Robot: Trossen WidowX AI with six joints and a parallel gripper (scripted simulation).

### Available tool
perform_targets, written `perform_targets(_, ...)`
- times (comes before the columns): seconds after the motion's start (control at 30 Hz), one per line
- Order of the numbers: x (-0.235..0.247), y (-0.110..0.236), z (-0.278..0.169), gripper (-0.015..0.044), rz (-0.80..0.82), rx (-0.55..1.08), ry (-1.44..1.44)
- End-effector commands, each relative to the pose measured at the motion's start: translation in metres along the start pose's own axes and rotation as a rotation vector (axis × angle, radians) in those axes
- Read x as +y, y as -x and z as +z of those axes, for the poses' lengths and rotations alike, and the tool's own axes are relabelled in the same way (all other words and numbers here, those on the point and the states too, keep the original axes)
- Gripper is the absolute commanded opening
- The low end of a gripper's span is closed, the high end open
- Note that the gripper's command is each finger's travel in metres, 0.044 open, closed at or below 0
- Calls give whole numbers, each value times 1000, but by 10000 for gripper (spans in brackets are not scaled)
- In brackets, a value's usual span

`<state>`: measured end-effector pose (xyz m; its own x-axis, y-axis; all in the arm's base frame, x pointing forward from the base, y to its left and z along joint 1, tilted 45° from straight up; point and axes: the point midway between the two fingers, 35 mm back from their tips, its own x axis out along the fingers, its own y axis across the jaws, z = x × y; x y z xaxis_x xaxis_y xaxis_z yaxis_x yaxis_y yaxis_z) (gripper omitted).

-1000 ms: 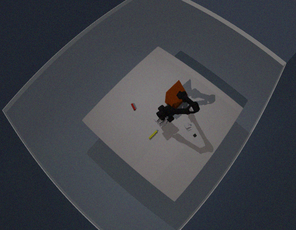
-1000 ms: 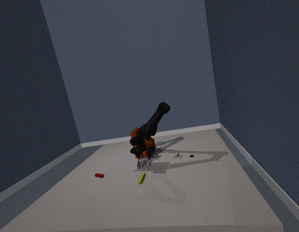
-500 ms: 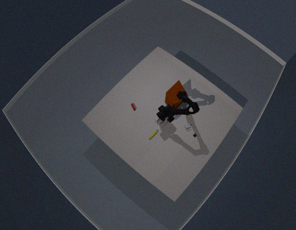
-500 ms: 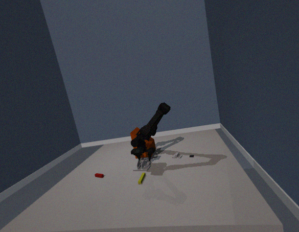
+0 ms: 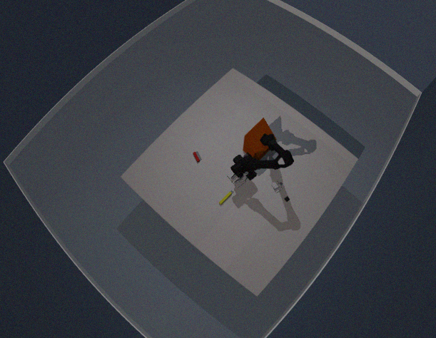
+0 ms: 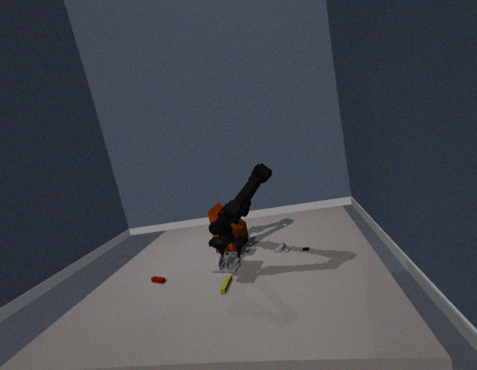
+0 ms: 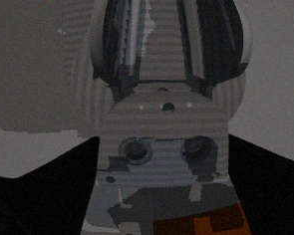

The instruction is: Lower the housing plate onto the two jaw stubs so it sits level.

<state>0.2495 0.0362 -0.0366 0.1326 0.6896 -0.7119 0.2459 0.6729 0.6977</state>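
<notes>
The gripper [image 6: 230,255] [image 7: 163,133] is shut on the grey housing plate [image 7: 163,118], one dark finger at each side of it. The plate has two round holes, and dark round shapes show in or under them. Whether the plate touches the stubs or is fully level cannot be told. The two curved jaws [image 7: 107,45] [image 7: 231,45] stand beyond the plate, at the top of the wrist view. The grey jaw assembly [image 5: 237,180] [image 6: 229,263] is under the hand, on the table [image 5: 174,174] [image 6: 190,326]. Its pins are mostly hidden.
A yellow bar [image 5: 225,197] [image 6: 226,285] lies close to the assembly. A red block [image 5: 196,156] [image 6: 158,279] lies farther off. A small grey part [image 5: 277,187] [image 6: 282,247] and a black block [image 5: 286,199] [image 6: 305,248] lie on the other side. An orange panel [image 5: 257,140] is by the arm's base.
</notes>
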Motion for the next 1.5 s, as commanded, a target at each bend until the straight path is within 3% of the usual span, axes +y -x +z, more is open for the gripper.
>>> perform_targets(0.0, 1, -1, -1, 351, 6, 2, -3)
perform_targets(1.47, 1, -10, -1, 351, 6, 2, -3)
